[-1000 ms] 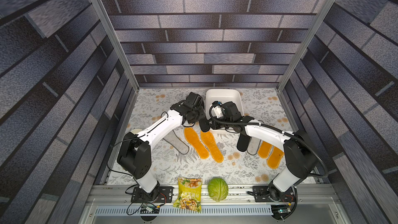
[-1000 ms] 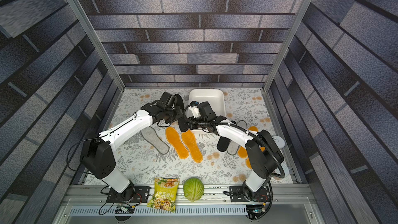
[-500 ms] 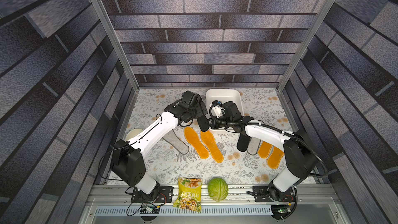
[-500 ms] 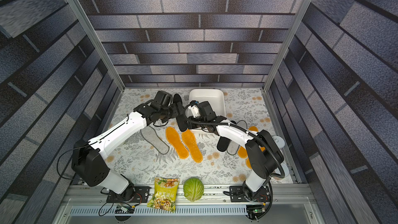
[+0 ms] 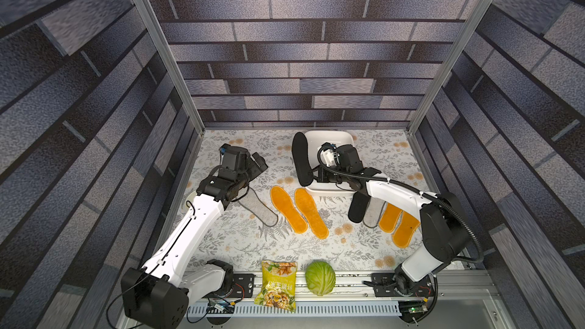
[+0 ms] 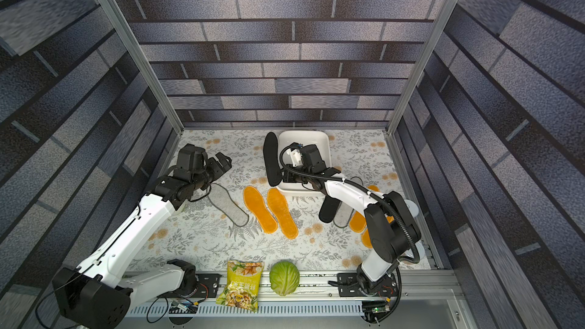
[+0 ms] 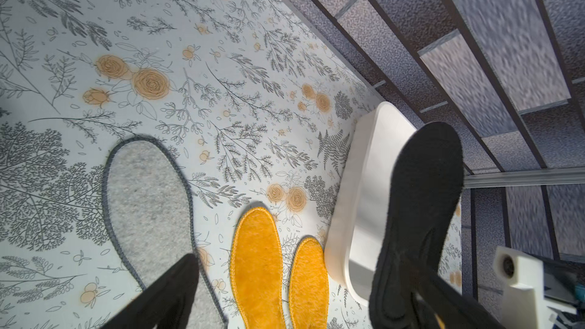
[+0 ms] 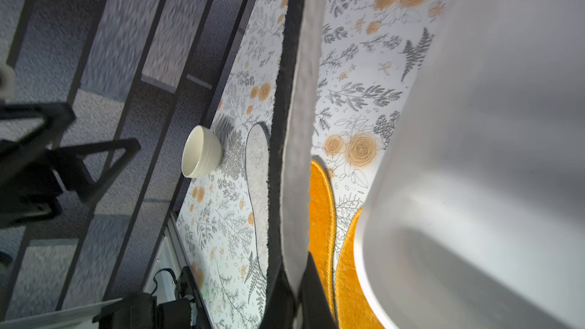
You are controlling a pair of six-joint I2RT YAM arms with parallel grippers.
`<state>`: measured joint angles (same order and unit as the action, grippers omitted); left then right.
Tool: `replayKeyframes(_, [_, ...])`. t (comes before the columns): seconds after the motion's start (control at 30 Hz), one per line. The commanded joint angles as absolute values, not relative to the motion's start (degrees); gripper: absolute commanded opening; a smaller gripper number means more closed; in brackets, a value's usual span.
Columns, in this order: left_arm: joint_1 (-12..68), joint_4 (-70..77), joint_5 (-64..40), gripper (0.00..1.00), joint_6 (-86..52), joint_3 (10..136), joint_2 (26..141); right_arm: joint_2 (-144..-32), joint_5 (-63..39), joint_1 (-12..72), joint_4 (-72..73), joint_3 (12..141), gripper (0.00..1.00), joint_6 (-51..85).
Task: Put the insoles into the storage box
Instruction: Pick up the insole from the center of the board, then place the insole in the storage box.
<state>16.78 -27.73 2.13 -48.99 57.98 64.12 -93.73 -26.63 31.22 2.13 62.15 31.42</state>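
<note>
Black felt stands on edge in both top views: the black insole (image 5: 300,159) rises just left of centre, its long side along the left rim of the white storage box (image 5: 329,136). The right gripper (image 5: 312,175) is clamped on it near its lower end. Further left, the left gripper (image 5: 259,164) hangs with jaws wide apart and nothing in them, well clear of the box (image 6: 304,137).

The left wrist view puts the black insole (image 7: 421,210) at right, overlapping the box wall (image 7: 357,197). A grey insole (image 7: 148,191) and two orange insoles (image 7: 256,264) lie flat on the mat (image 7: 221,58) at lower centre.

The right wrist view shows the black insole (image 8: 286,121) edge-on down the middle, with a strip of mat between it and the box (image 8: 474,185) at right. A bowl (image 8: 201,151) sits left of centre.

So the insole is probably not inside yet. The step calls for carrying it sideways over the rim and rolling the wrist until it lies flat. Laid along one long wall, it leaves room for a second abreast. The jaws should part only once the toe is below the rim, because a nudge could slide the low tub
</note>
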Motion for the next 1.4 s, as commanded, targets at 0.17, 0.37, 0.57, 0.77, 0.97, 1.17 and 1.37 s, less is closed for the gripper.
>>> replayKeyframes(0.17, [13.92,-24.68,-3.39,1.00,-49.90,54.98,64.19,-95.08,-22.53,26.98,2.62,66.08,0.00,36.43])
replayKeyframes(0.37, [11.79,-23.21,-8.01,1.00,-49.24,55.28,66.35,-100.69,-20.28,26.39,1.12,69.23,0.00,36.00])
replayKeyframes(0.57, [10.70,-22.85,-10.08,1.00,-48.94,55.54,67.82,-105.73,-20.57,25.85,-1.08,72.20,0.00,37.09])
replayKeyframes(0.77, [10.17,-22.03,-11.66,1.00,-48.58,55.76,68.66,-109.30,-20.21,25.54,-5.52,75.25,0.00,36.94])
replayKeyframes(0.97, [9.92,-21.71,-12.57,1.00,-48.46,56.05,69.61,-112.36,-20.30,25.01,-7.73,76.86,0.00,36.69])
replayKeyframes(1.17, [9.83,-20.49,-13.26,1.00,-49.44,55.07,69.73,-114.06,-19.43,24.50,-8.64,77.05,0.00,37.27])
replayKeyframes(1.37, [9.84,-19.95,-13.75,1.00,-49.82,55.28,70.16,-115.57,-20.52,24.23,-8.79,77.89,0.00,37.53])
